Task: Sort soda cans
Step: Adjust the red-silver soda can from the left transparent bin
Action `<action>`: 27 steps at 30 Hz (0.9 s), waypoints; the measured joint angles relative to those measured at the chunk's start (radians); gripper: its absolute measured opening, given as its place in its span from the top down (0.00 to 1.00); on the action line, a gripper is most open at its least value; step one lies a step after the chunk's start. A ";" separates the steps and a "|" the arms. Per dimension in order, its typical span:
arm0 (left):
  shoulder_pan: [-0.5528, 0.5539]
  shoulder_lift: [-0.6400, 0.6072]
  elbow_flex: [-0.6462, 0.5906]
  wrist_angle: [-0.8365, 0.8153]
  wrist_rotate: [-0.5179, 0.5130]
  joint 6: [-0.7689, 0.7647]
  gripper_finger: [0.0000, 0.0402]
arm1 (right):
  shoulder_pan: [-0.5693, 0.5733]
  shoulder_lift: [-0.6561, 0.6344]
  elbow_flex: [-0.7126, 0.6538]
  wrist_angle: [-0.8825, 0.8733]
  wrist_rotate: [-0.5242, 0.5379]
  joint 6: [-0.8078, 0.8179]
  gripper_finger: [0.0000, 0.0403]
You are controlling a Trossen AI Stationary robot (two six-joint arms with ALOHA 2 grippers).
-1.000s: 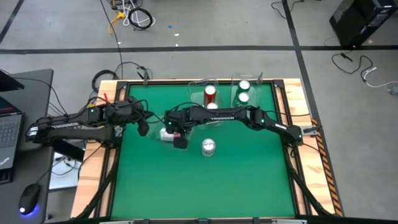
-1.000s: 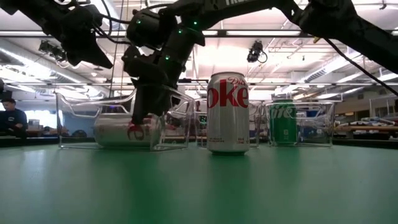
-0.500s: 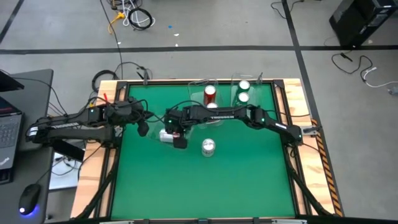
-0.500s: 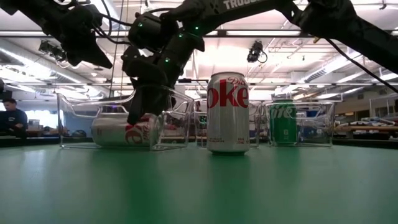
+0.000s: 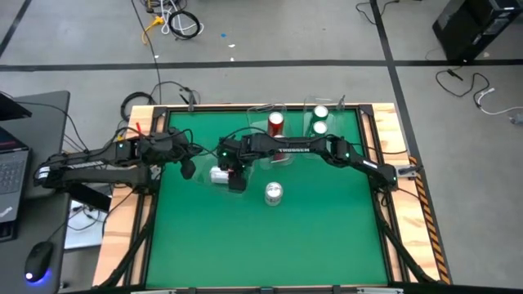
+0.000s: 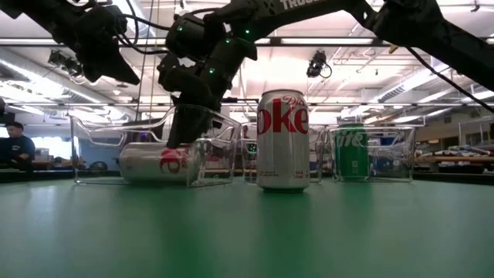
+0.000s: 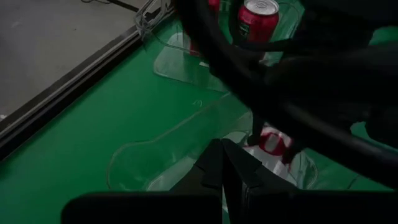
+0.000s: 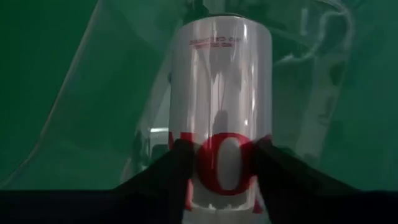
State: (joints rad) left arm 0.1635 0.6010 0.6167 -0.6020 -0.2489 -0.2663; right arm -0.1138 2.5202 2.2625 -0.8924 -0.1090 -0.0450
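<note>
A silver soda can with red lettering (image 6: 154, 164) (image 5: 217, 174) lies on its side on the floor of a clear bin (image 6: 93, 147). My right gripper (image 6: 179, 139) (image 8: 221, 168) hangs over it, open, one finger on either side of the can's end (image 8: 221, 186). A second silver can (image 6: 282, 139) (image 5: 274, 193) stands upright on the green mat. A red can (image 5: 276, 122) and the two green cans (image 5: 319, 120) stand in bins at the far edge. My left gripper (image 5: 188, 167) (image 7: 222, 165) waits shut, left of the lying can. My right gripper comes at the lying can from above, pointing down, its fingers (image 8: 180, 165) straddling one end of the can. I cannot tell whether they touch it. The can rests on the bin's floor.
Clear bins stand in a row along the far side of the mat (image 5: 245, 237). Wooden rails (image 5: 392, 131) frame the table. The near half of the mat lies open. A person sits far off at the room's left (image 6: 11, 147).
My right gripper has come down a little at the lying can, its fingertips now lower around the can. The can has stayed lying in the bin, shifting only slightly.
</note>
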 joint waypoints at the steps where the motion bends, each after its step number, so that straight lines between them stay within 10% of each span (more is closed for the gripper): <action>1: 0.000 0.000 0.000 0.000 0.000 0.000 1.00 | 0.000 0.002 0.018 -0.017 0.012 -0.004 0.57; 9: 0.000 0.003 0.000 0.006 0.015 -0.001 1.00 | -0.001 -0.029 0.087 -0.075 0.082 -0.018 0.79; 20: 0.000 0.178 0.000 -0.006 0.011 -0.075 1.00 | 0.020 -0.119 0.088 -0.290 0.228 -0.153 0.75; 27: 0.000 0.338 0.000 -0.111 -0.036 -0.140 1.00 | 0.005 -0.095 0.041 -0.241 0.201 -0.134 0.97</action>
State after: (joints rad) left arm 0.1635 0.9395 0.6170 -0.7128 -0.2854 -0.4060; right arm -0.1091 2.4256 2.3038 -1.1331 0.0917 -0.1792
